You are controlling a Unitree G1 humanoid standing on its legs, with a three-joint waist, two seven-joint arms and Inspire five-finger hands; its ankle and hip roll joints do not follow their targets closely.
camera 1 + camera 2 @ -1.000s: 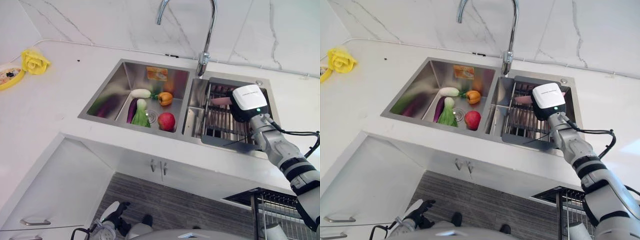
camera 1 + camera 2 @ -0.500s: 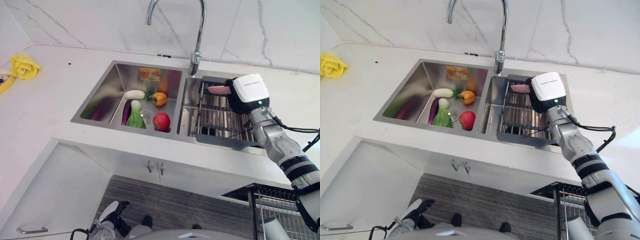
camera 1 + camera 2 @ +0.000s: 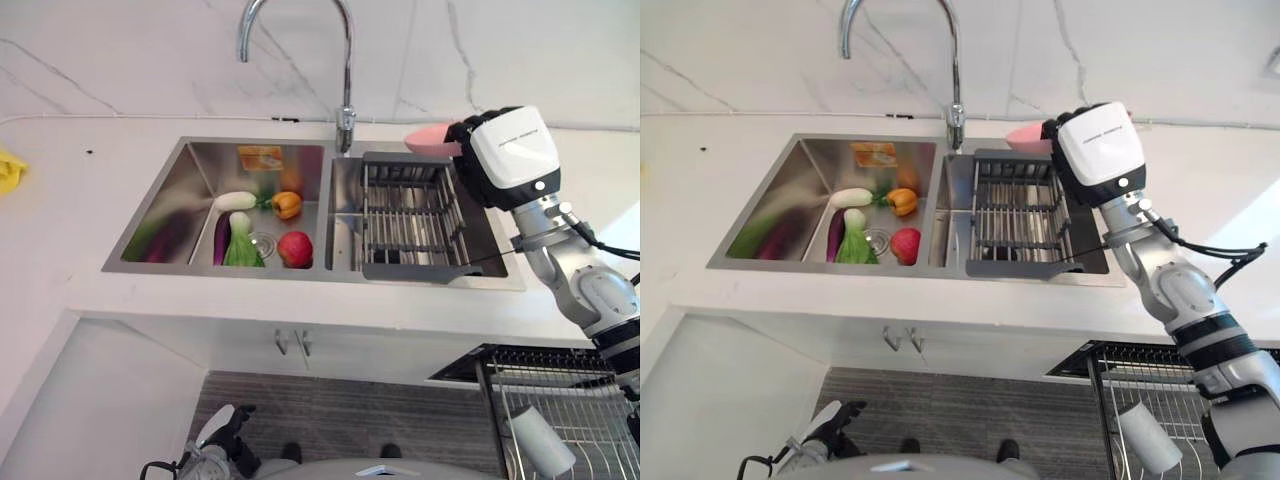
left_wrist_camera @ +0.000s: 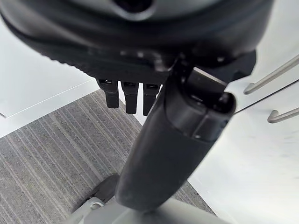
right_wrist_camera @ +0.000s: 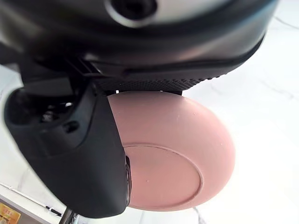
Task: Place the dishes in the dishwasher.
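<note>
One pink bowl, pinched at its rim by the right hand, hangs over the sink rack's far right. Looks light, rigid, likely slick; the rim pinch suits it. Left hand hangs low, relaxed.

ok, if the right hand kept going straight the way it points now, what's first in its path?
Probably the white marble backsplash. The right hand, shut on the pink bowl, points over the sink's back rim toward that wall. Depth is unclear; the faucet sits off to its left.
</note>
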